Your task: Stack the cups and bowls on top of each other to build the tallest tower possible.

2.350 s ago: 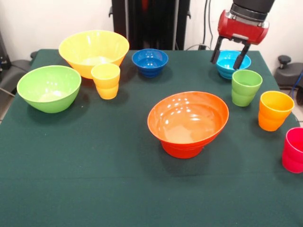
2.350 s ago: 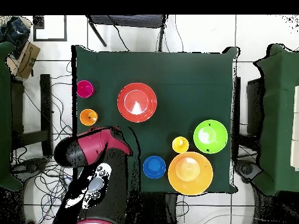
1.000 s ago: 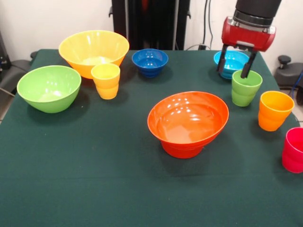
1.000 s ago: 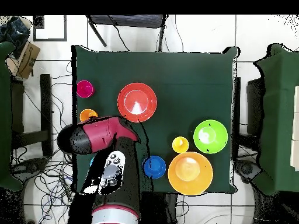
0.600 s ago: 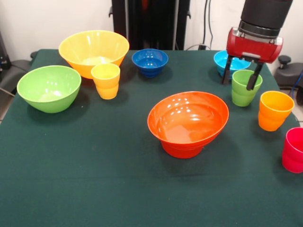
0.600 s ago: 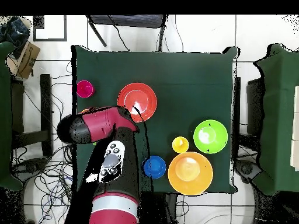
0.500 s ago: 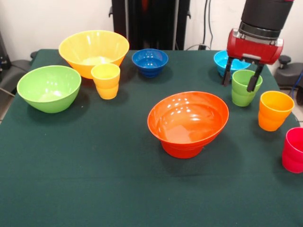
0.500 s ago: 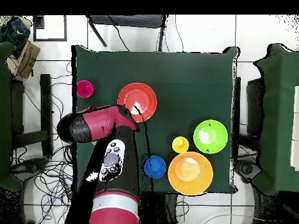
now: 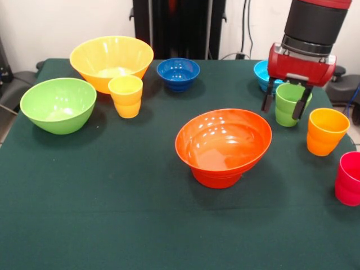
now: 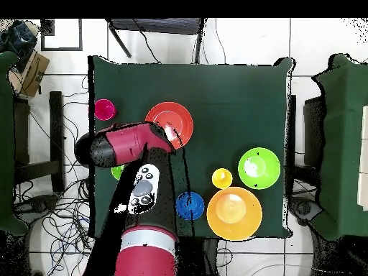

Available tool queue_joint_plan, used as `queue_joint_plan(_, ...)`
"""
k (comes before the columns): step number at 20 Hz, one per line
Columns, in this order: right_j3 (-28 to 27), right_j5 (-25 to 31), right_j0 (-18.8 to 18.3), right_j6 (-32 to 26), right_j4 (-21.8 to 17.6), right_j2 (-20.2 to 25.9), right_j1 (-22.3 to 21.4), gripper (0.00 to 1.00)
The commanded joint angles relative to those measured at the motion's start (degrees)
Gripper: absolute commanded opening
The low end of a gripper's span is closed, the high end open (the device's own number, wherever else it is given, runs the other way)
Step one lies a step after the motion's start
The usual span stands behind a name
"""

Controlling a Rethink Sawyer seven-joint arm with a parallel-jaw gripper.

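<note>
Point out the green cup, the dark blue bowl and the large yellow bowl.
green cup (image 9: 288, 102), front view, its side wall seen between the gripper's fingers.
dark blue bowl (image 9: 178, 72), front view, its inside.
large yellow bowl (image 9: 111, 58), front view, its inside.

Dark green cloth-covered table (image 9: 112, 214). Green cup (image 9: 291, 104) behind the open gripper (image 9: 286, 104) fingers; light blue bowl (image 9: 262, 73) behind, orange-yellow cup (image 9: 326, 131) and pink-red cup (image 9: 349, 179) beside, tower (image 9: 224, 146) nearby, other bowls well apart.
</note>
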Motion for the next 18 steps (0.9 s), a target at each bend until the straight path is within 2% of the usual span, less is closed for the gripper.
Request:
queue_joint_plan(1, -3.6, 5.3, -1.8, -3.5, -1.2, 6.2, 3.6, 1.00)
queue_joint_plan(6, -3.8, 4.9, -1.8, -3.0, -1.3, 6.0, 3.8, 1.00)
queue_joint_plan(13, -1.2, 4.9, -4.6, -6.1, -2.0, 8.3, 2.5, 1.00)
queue_joint_plan(18, -1.3, 4.7, -4.8, -6.1, -2.8, 8.6, 2.6, 1.00)
